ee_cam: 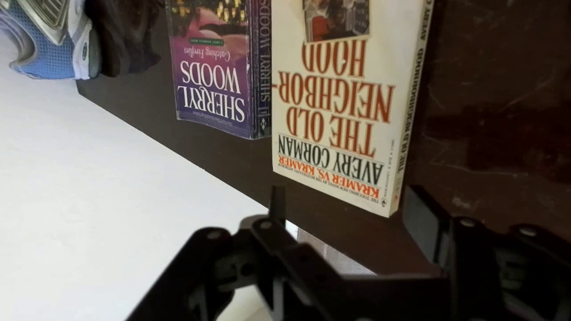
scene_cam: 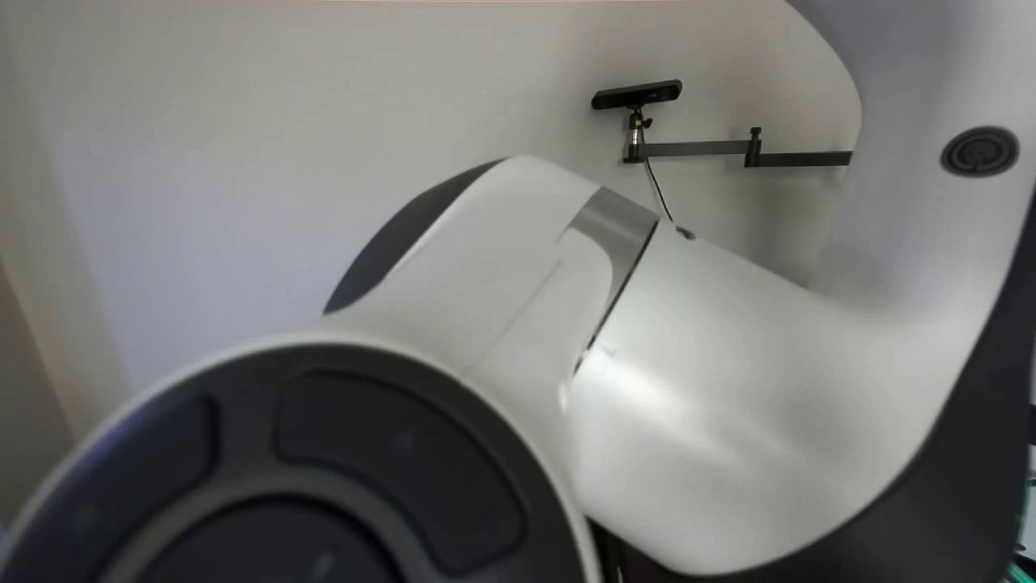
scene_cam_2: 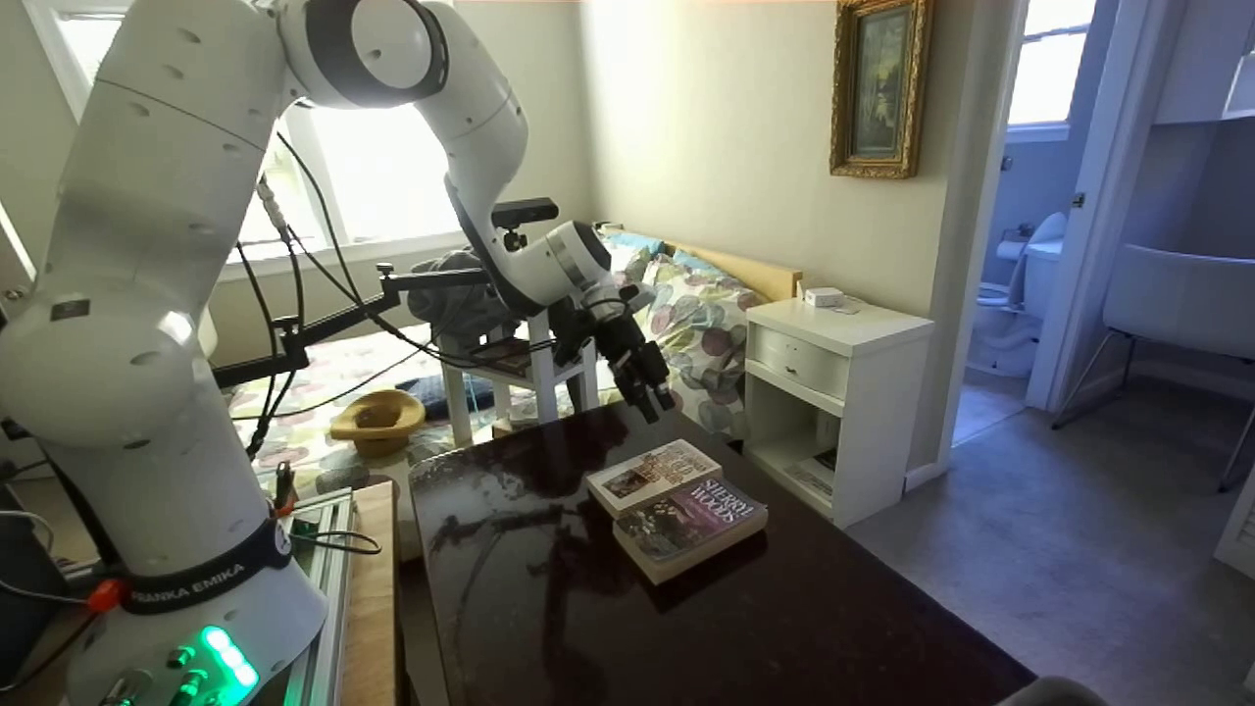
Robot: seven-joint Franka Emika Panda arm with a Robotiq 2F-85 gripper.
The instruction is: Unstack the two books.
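The beige book with reddish lettering (scene_cam_2: 659, 475) lies flat on the dark table (scene_cam_2: 490, 598). The purple and dark-covered book (scene_cam_2: 686, 520) lies beside it, thicker, cover up; they appear side by side, touching or nearly so. In the wrist view the beige book (ee_cam: 334, 98) is nearest and the purple book (ee_cam: 212, 76) is to its left. My gripper (scene_cam_2: 659, 404) is above the table's far end, just beyond the beige book. In the wrist view the gripper (ee_cam: 343, 200) is open, its fingers apart with nothing between them, short of the beige book's end.
A blue-grey sneaker (ee_cam: 49, 44) and a dark shoe (ee_cam: 127, 35) show at the wrist view's top left. A white nightstand (scene_cam_2: 887, 412) and a bed (scene_cam_2: 701, 343) stand beyond the table. The arm (scene_cam: 712, 389) fills much of an exterior view and hides the table there.
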